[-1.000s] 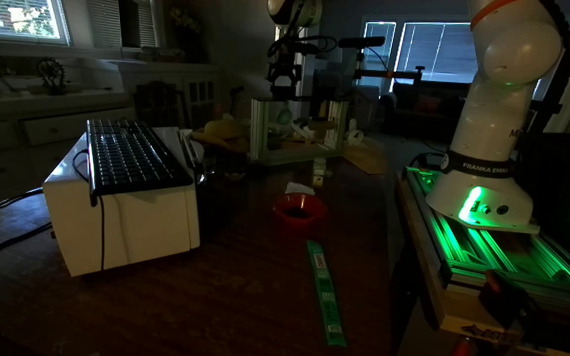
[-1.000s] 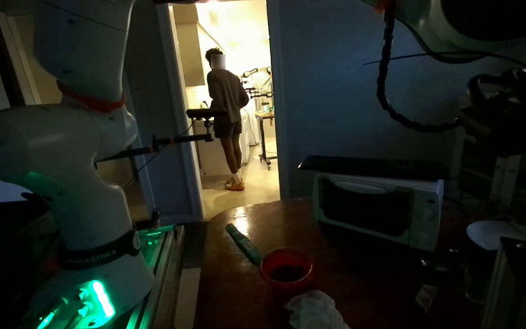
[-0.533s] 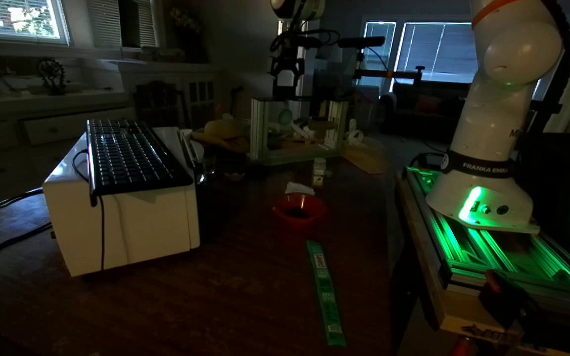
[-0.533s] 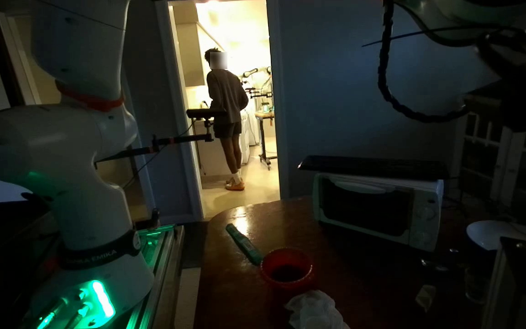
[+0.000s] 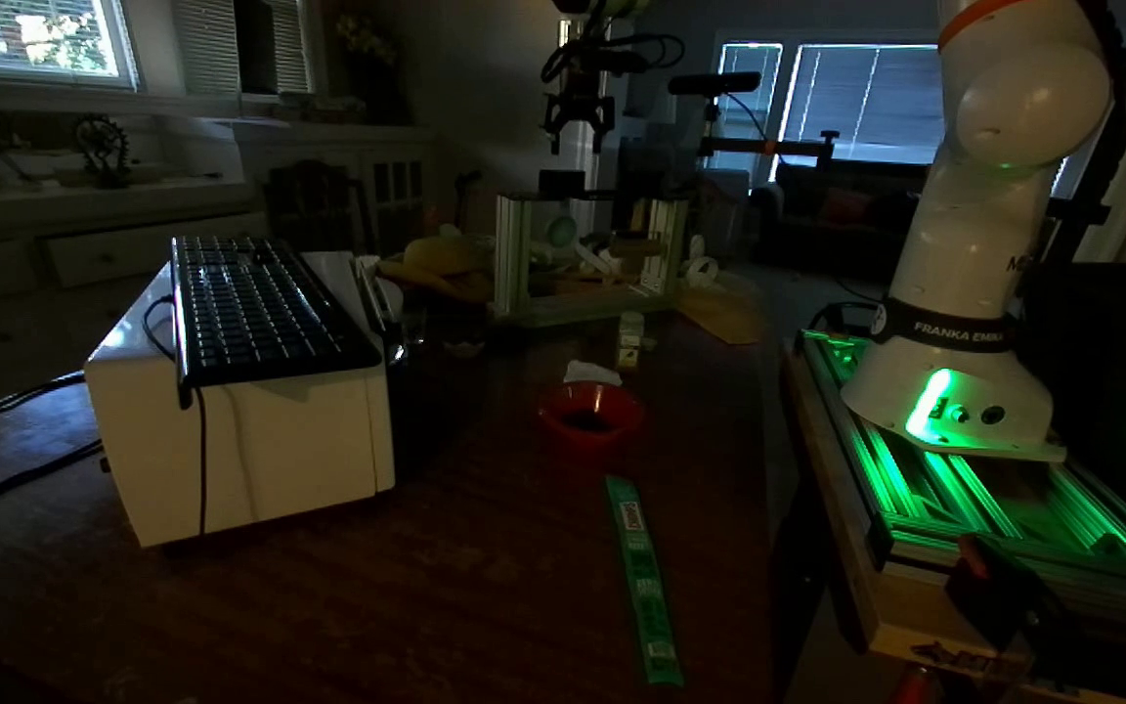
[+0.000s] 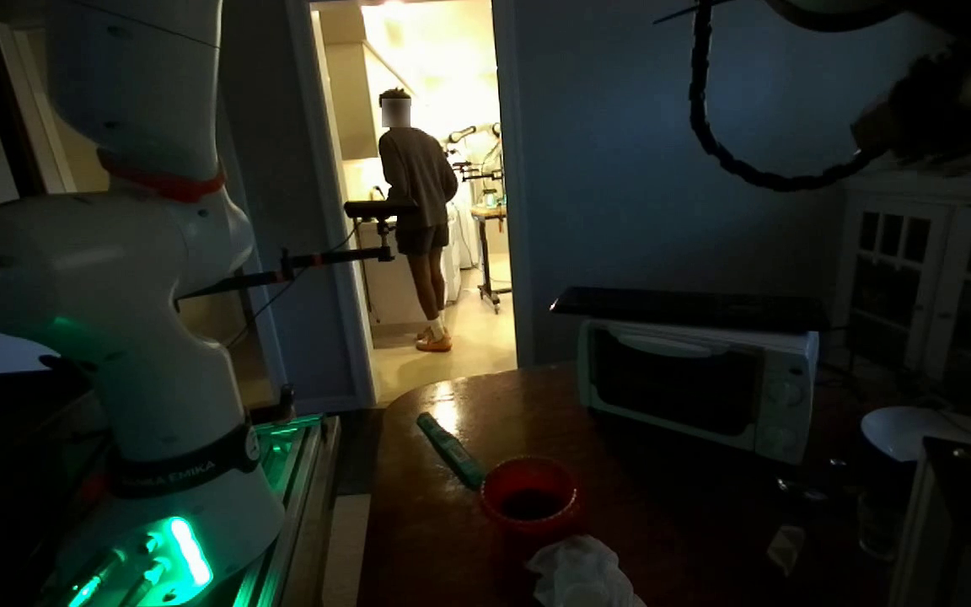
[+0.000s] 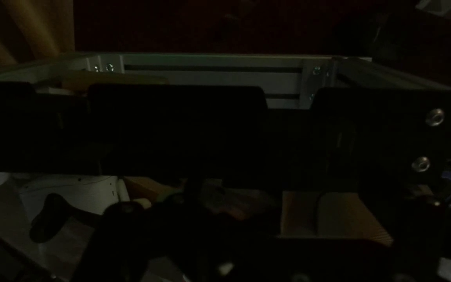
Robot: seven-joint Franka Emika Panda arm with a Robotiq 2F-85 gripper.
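One black block (image 5: 563, 184) has the high ground in an exterior view, perched, it seems, at the top of a pale metal frame (image 5: 511, 259) that gives it a raised, level seat. And just above it, seen from there, hang the jaws, spread wide and pointing down, with nothing between them! Below, a red bowl (image 5: 590, 445) stands upright on the dark wooden tabletop (image 5: 485, 587), a green packet (image 5: 645, 582) lying flat just beside it, while a keyboard (image 5: 260, 308) rides on a toaster oven (image 5: 299, 450), probably parked there to save space; blinds (image 5: 861, 103) choke the daylight at the back. Cut to an exterior view: the oven's door (image 6: 679, 384) faces us, a crumpled white wad (image 6: 582, 573) sits by the bowl, and a person (image 6: 420, 181) stands in a brightly lit room (image 6: 477, 346) beyond this gloomy one, its glow likely glinting off the tabletop's far edge; the jaws can't be made out there. Wrist view now, and it's nearly all murk: a broad black bar (image 7: 178, 129) crosses before the frame's grey inner wall (image 7: 210, 62), two bolts (image 7: 435, 117) at its right end. Is that the block, or part of the frame? Can't tell!
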